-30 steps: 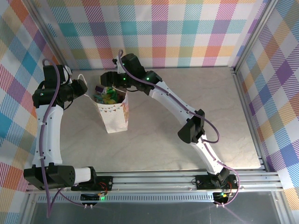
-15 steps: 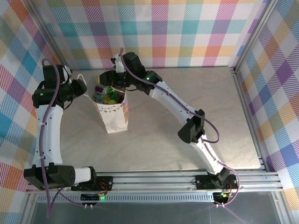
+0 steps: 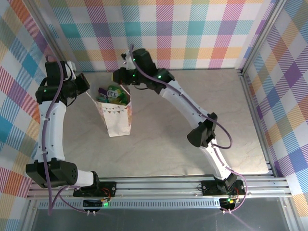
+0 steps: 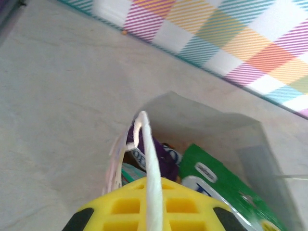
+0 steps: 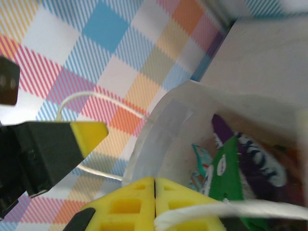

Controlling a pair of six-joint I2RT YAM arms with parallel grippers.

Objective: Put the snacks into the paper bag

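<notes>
White paper bag (image 3: pixel 117 120) with bunting print stands upright, mouth open, green and purple snacks (image 3: pixel 112 94) packed inside.

Bright even light; soft shadows; wrist close-ups blurred nearby.

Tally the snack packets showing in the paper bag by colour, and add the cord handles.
Green packet: 1
Purple packet: 1
Teal packet: 1
Orange-red packet: 1, a sliver
Cord handles: 2, one pinched in the left hand, the other in the right hand
Total: 6
</notes>
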